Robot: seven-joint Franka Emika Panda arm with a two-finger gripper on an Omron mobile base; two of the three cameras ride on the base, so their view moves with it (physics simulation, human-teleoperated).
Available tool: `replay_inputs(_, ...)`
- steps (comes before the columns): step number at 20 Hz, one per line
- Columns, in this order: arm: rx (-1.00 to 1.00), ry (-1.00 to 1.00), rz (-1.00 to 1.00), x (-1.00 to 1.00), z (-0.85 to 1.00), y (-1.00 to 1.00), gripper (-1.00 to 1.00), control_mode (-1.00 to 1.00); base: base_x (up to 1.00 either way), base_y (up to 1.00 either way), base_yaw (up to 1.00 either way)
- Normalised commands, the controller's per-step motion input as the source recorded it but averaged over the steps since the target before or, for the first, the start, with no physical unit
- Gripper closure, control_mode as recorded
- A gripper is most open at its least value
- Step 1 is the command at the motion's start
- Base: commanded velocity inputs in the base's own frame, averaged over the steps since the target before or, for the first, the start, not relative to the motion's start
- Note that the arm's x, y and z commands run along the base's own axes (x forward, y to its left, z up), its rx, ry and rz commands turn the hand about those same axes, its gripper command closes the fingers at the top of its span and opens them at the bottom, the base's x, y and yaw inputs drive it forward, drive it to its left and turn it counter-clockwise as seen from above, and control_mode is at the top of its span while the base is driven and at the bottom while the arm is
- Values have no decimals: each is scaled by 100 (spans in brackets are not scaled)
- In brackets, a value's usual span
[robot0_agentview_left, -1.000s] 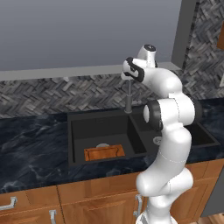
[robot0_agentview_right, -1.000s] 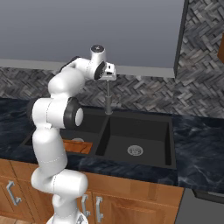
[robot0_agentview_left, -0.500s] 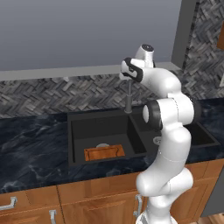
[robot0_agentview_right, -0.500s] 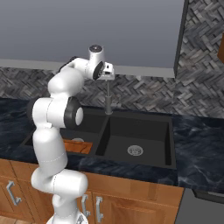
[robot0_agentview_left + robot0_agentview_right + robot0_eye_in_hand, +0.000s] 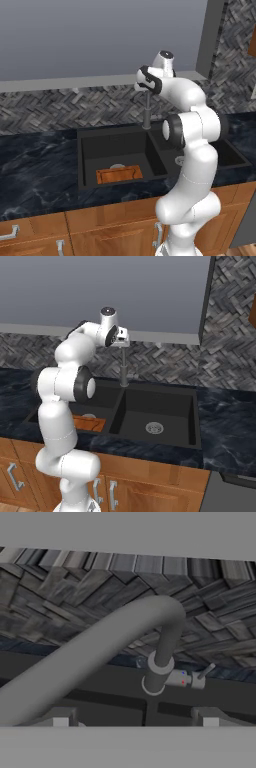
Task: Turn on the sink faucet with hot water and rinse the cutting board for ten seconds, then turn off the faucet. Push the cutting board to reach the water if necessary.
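Dark marbled countertop (image 5: 35,170) runs beneath a grey herringbone backsplash (image 5: 55,107), with wooden cabinet fronts (image 5: 100,230) below; the sink (image 5: 85,150) is set into it, matte black, two basins side by side.

Left basin, left base view: the cutting board (image 5: 119,175) lies flat on the basin floor toward the front wall, orange-brown with a darker rim; right base view shows the same board (image 5: 91,422) partly hidden behind the arm. Right basin carries a round silver drain (image 5: 154,428); nothing else is seen in it.

Between the basins, at the back edge, the faucet (image 5: 147,112) stands upright; its stem (image 5: 123,368) rises to the gripper (image 5: 141,86), which sits at the top of the stem, level with the grey ledge (image 5: 65,82) above the backsplash.

Hand view: the spout arm (image 5: 85,657) crosses from lower left up to the bend, then drops to the base collar; a small lever handle (image 5: 199,677) projects to the right of the base, tilted upward; the two finger tips (image 5: 60,718) stand wide apart at the bottom, one on each side, closed on nothing; whether they touch the spout cannot be told.
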Motion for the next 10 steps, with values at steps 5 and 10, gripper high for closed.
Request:
replay_inputs(5,0,0,0,4,-1,19,-100,-100,0,0,0)
replay_inputs(10,0,0,0,7,-1,19,-100,-100,0,0,0)
